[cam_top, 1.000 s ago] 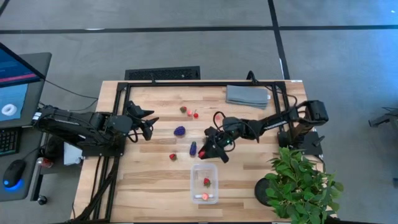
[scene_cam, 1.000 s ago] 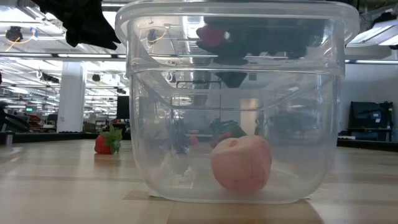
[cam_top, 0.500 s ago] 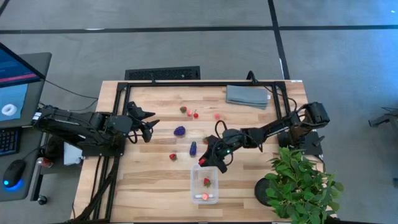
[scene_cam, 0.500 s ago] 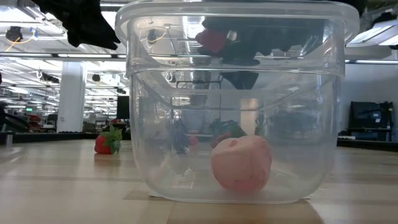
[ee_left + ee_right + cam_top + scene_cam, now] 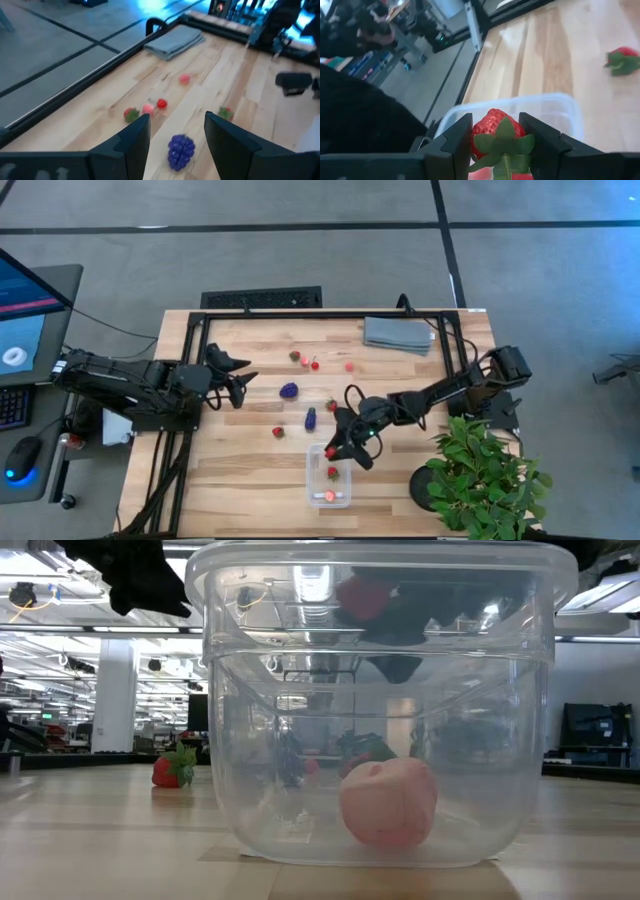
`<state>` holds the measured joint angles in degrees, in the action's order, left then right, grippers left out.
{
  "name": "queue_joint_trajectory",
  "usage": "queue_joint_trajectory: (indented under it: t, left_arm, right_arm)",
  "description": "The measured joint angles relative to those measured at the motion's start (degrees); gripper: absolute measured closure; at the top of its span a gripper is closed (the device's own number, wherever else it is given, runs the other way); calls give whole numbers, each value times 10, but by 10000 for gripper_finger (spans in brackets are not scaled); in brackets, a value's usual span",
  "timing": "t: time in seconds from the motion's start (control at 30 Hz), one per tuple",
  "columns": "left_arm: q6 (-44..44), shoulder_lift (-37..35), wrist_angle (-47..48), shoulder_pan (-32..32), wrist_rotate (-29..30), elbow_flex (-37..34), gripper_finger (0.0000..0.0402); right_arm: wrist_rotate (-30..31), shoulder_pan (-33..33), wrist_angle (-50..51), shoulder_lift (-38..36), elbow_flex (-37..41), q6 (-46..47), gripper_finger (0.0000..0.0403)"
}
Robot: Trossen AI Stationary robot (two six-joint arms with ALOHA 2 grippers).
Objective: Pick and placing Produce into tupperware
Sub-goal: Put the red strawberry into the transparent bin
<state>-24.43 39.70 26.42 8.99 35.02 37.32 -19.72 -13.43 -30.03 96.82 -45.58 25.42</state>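
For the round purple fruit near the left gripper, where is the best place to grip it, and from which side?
Grip the purple fruit across its round middle, coming from above. It lies alone on the table, and the left gripper, open beside it, could close around its bumpy sides.

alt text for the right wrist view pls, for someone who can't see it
The right end effector holds a red strawberry with green leaves between its two dark fingers, above the open clear tupperware on the wooden table. Another strawberry lies on the wood beyond the container.
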Motion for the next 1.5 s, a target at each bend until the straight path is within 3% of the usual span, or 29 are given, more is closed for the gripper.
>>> queue_joint_trajectory:
  t: [0.4,1.17,1.5]
  left_arm:
    - [-16,0,-55,0,24,0,225]
    - [-34,0,-53,0,25,0,225]
    - [-33,1,-49,0,25,0,225]
  right_arm:
    - [3,-20,70,0,0,-64,227]
    - [18,-18,73,0,0,-70,210]
    - [18,-10,73,0,0,-74,169]
